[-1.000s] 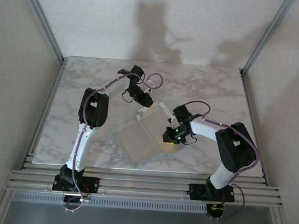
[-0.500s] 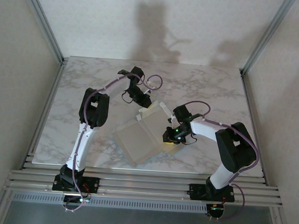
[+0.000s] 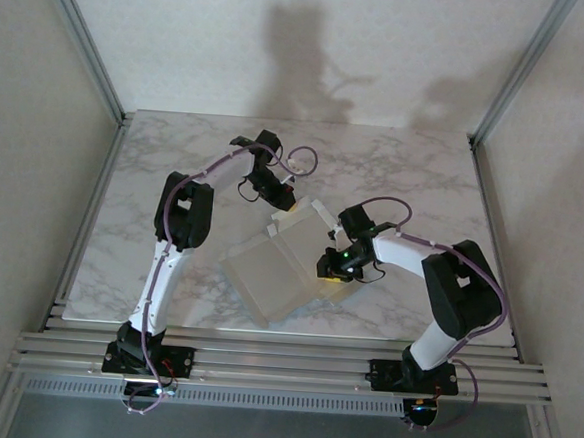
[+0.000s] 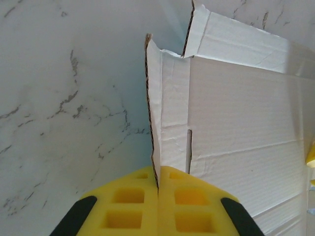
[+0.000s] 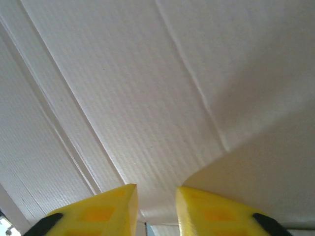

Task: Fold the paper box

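One box (image 3: 268,270) lies flat and pale face up at mid-table (image 3: 425,178) between two arms, each with one gripper. Its long axis runs diagonally from near left to far right. The left gripper (image 4: 158,181) is pinched tight on a raised flap at the box's far-left edge, while the right gripper (image 5: 156,196) hangs close over the box's right part, its fingers a little apart with no card between them. From above, the right wrist covers the box's right end, and both wrist views cut off most of the card.
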